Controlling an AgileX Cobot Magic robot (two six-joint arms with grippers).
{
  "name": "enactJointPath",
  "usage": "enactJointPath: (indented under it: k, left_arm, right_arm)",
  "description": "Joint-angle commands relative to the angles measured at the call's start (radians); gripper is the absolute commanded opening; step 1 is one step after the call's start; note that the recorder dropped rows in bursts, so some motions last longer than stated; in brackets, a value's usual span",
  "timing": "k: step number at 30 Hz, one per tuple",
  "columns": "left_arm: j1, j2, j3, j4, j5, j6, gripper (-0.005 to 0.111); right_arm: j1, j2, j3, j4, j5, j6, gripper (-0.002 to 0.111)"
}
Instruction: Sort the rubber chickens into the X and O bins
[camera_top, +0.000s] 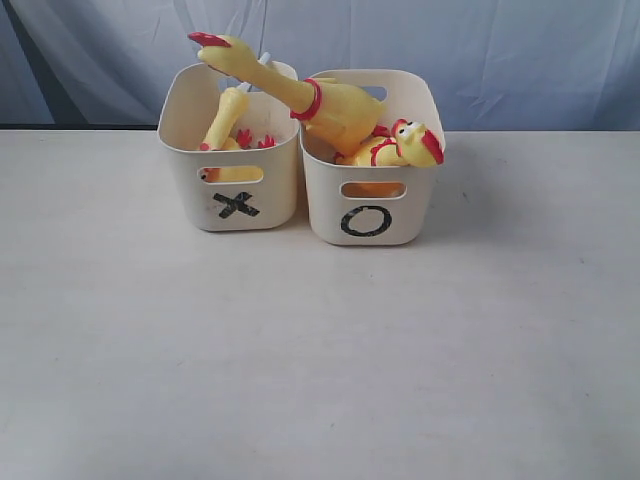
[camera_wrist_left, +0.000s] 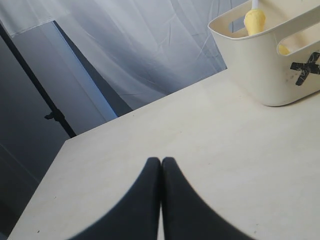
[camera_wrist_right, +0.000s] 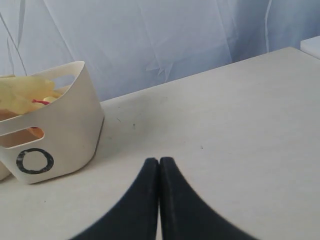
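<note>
The chickens in view are binned: a long chicken (camera_top: 335, 108) has its body in the O bin (camera_top: 322, 200) and its neck slanting out over the X bin (camera_top: 180, 185) touching beside it. Another chicken (camera_top: 405, 145) hangs its head over the O bin's rim, and at least one more (camera_top: 228, 115) stands in the X bin. The left gripper (camera_wrist_left: 161, 162) and right gripper (camera_wrist_right: 159, 161) are pinched closed and empty, apart from the O bin. The chickens look light, soft and squashy, so I would pinch the thick body near the red neck band, not the floppy neck.
</note>
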Motion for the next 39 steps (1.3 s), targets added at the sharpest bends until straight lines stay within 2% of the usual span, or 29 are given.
enactJointPath:
  k: [1, 3, 6, 12, 16, 26, 34, 39]
  left_arm:
    - [0.005, -0.005, 0.002, 0.0, -0.003, -0.003, 0.0]
    - [0.005, -0.005, 0.002, 0.0, -0.003, -0.003, 0.0]
    - [0.005, -0.005, 0.002, 0.0, -0.003, -0.003, 0.0]
    - [0.005, -0.005, 0.002, 0.0, -0.002, -0.005, 0.0]
    - [0.005, -0.005, 0.002, 0.0, -0.002, -0.005, 0.0]
    - [0.005, -0.005, 0.002, -0.005, 0.004, -0.005, 0.0]
    - [0.005, -0.005, 0.002, -0.005, 0.004, -0.005, 0.0]
    - [0.005, -0.005, 0.002, -0.007, 0.005, -0.005, 0.0]
  right_arm:
    - [0.003, -0.005, 0.002, 0.0, 0.004, -0.132, 0.0]
    - [0.003, -0.005, 0.002, 0.0, 0.004, -0.285, 0.0]
    - [0.003, -0.005, 0.002, -0.004, 0.004, -0.369, 0.0]
    - [0.003, -0.005, 0.002, 0.068, 0.083, -0.365, 0.003]
    - [0.003, -0.005, 0.002, 0.07, 0.083, -0.365, 0.006]
    - [0.003, -0.005, 0.002, 0.068, 0.083, -0.365, 0.006]
    - [0.134, -0.005, 0.002, 0.068, 0.083, -0.363, 0.006]
    - [0.145, -0.005, 0.002, 0.068, 0.083, -0.363, 0.006]
